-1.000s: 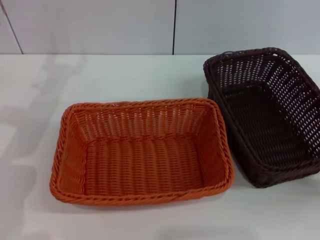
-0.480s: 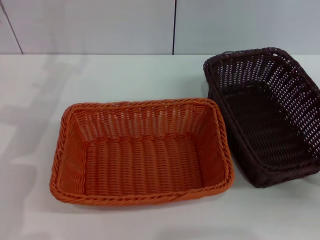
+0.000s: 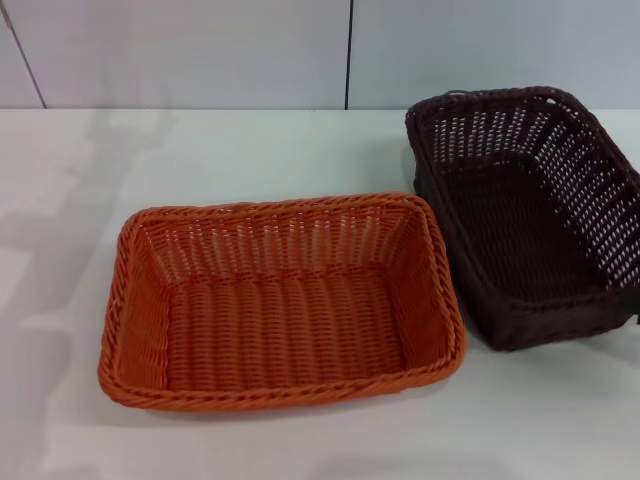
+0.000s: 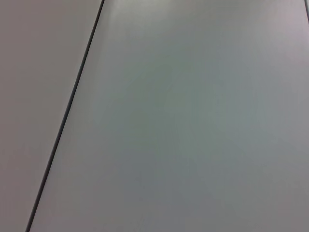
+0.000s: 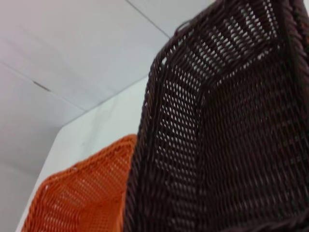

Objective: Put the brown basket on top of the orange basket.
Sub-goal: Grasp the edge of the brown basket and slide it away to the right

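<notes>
The brown basket (image 3: 500, 335) is at the right of the white table, empty, its long side running away from me and its right edge cut off by the head view's border. It fills the right wrist view (image 5: 217, 145) from very close and looks tilted there. The orange basket (image 3: 280, 395) rests flat and empty at the table's middle, right beside the brown one; its corner shows in the right wrist view (image 5: 82, 198). Neither gripper shows in any view. The left wrist view shows only a plain pale surface.
The white table (image 3: 250, 150) runs back to a pale panelled wall (image 3: 200, 50) with a dark vertical seam (image 3: 348, 50). The left wrist view shows a pale panel with a dark seam (image 4: 67, 116).
The brown basket has shifted: its near end has slid away from me on the table. The orange basket has hardly moved.
</notes>
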Robot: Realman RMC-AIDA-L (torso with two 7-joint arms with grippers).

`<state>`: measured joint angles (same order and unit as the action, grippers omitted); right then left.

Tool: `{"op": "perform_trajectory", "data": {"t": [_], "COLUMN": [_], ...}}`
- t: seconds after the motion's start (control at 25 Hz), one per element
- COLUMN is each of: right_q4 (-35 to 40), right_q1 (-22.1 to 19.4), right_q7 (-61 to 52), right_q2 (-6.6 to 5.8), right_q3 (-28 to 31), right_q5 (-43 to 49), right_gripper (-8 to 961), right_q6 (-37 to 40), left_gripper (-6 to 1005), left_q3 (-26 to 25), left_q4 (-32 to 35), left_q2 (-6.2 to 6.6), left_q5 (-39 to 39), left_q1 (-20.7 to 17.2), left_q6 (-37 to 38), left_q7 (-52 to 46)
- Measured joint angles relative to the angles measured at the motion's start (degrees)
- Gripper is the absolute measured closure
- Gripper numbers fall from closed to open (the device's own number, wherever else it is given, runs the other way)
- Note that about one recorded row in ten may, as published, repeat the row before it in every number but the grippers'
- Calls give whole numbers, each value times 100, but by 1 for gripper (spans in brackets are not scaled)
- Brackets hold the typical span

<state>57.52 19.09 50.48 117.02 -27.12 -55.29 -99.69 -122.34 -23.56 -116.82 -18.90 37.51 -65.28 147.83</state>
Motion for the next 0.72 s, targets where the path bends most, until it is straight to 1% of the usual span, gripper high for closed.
{"op": "perform_trajectory", "data": {"t": [0.04, 0.08, 0.16, 0.4, 0.44, 0.64, 0.72], "right_q4": [18, 18, 35, 258, 304, 309, 305], "right_q1": [-35, -35, -74, -154, -171, -190, -191], "right_q7": [2, 2, 3, 19, 25, 28, 26], "right_q2": [-32, -32, -72, -113, -136, -185, -184], "right_q3": [17, 17, 57, 446, 546, 627, 621], "right_q5": [-126, -126, -229, -270, -275, -276, -276], "right_gripper": [246, 246, 246, 246, 246, 246, 246], "right_q6": [5, 5, 16, 16, 26, 35, 14], "left_gripper": [166, 166, 166, 166, 166, 166, 166], "left_q3": [0, 0, 0, 0, 0, 0, 0], "left_q4": [0, 0, 0, -1, -3, -13, -14], "left_q2": [3, 4, 8, 10, 10, 11, 11], "left_q5": [0, 0, 1, 4, 4, 7, 7], "left_q1": [-2, -4, -8, -15, -12, 27, 36], "left_q6": [9, 11, 12, 15, 16, 21, 23], "left_q7": [0, 0, 0, 0, 0, 0, 0]}}
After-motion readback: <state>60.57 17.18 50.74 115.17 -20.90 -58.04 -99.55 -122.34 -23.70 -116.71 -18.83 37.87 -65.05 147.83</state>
